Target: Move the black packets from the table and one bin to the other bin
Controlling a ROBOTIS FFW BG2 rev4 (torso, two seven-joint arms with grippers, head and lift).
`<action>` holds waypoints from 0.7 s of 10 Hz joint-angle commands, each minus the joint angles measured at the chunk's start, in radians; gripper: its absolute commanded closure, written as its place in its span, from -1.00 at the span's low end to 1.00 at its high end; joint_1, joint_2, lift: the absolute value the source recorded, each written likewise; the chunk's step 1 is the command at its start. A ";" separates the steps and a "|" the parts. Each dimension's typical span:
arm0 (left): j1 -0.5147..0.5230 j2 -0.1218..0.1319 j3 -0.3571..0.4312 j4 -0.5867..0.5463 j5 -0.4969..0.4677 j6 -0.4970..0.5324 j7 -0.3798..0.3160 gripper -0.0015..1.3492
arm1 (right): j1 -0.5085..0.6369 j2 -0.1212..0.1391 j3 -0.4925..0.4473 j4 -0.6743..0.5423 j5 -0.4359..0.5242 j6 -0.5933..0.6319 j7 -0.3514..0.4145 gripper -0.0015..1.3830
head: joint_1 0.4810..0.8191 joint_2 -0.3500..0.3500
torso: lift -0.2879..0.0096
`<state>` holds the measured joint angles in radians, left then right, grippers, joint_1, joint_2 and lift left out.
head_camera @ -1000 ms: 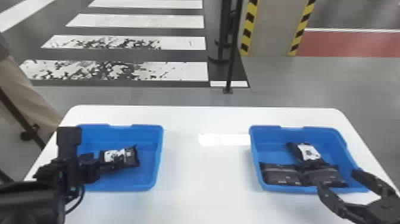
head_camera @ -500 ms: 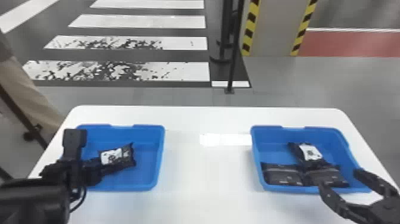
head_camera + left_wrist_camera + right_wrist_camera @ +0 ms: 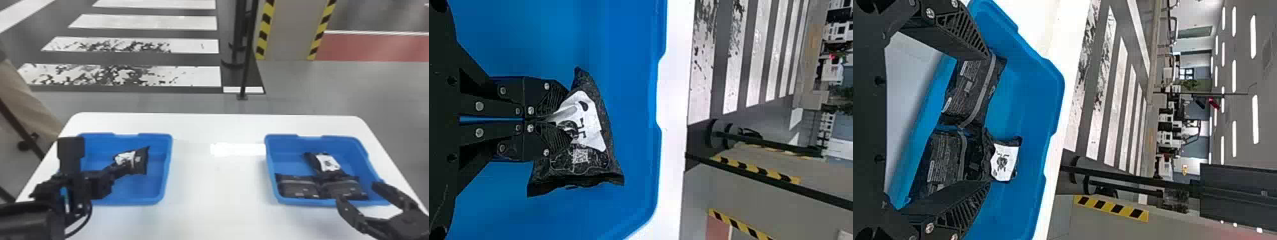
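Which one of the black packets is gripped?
The packet at the left bin, pinched between the left jaws; the other three packets lie in the right bin.

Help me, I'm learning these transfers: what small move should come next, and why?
Probably lift the left pincer straight up, clear of the left bin: the pincer's fingers are shut on a black packet, which is inside that bin's walls.

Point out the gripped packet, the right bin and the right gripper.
Gripped packet (image 3: 584, 142): left wrist view, middle of its printed face.
Right bin (image 3: 287, 159): head view, bare patch inside.
Right gripper (image 3: 357, 191): head view, midway between its fingers.
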<state>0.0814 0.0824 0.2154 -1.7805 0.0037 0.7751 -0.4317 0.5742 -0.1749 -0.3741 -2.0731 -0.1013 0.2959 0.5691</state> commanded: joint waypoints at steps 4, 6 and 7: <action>0.193 -0.043 -0.008 -0.385 0.295 0.008 0.062 0.79 | -0.017 -0.005 0.013 -0.049 -0.054 0.035 0.000 -0.80 | 0.27 -0.32 | 0.20; 0.260 -0.067 -0.030 -0.405 0.439 -0.066 0.080 0.79 | -0.091 -0.028 0.043 -0.022 -0.184 0.057 0.014 -0.80 | 0.27 -0.36 | 0.20; 0.269 -0.070 -0.052 -0.405 0.467 -0.071 0.084 0.79 | -0.157 -0.035 0.055 0.010 -0.220 0.057 0.035 -0.80 | 0.27 -0.37 | 0.20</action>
<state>0.3430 0.0152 0.1749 -2.1849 0.4522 0.7099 -0.3477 0.4511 -0.2058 -0.3254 -2.0807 -0.2984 0.3524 0.6028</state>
